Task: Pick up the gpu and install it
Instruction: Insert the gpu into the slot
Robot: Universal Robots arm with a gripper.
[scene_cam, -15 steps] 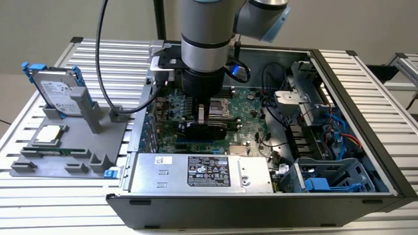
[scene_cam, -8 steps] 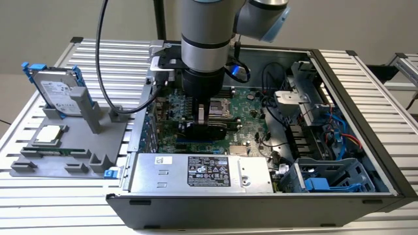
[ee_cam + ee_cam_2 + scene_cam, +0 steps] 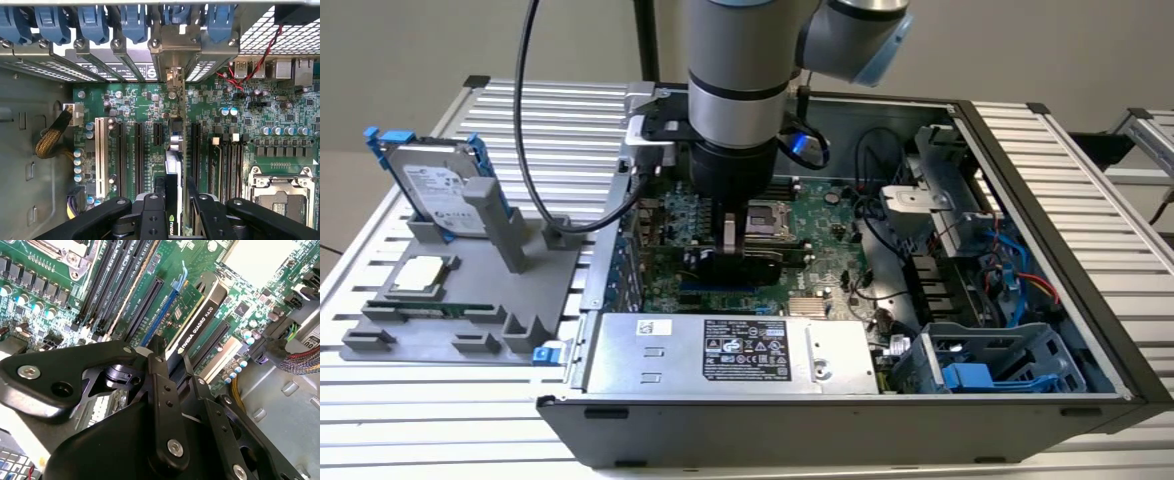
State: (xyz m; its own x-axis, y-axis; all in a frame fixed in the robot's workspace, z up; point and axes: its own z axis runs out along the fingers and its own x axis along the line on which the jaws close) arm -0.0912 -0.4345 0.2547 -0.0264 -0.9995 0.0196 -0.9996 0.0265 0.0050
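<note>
We saw white lettering along the black edge of the gpu [image 3: 197, 327]. A large black-and-white printed label [image 3: 747, 350] lay on top of the silver power supply [image 3: 841, 360], with a small white sticker [image 3: 644, 327] near it. Another pale printed label covered the face of the hard drive [image 3: 438, 190]. We read none of it off.

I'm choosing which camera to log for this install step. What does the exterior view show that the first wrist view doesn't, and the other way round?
Exterior view alone: the hard drive standing upright in the grey fixture beside the case, and the power supply. First wrist view alone: the rear slot brackets with blue latches and the empty expansion slots. Both: the gripper shut on the gpu, held on edge over the motherboard.
</note>
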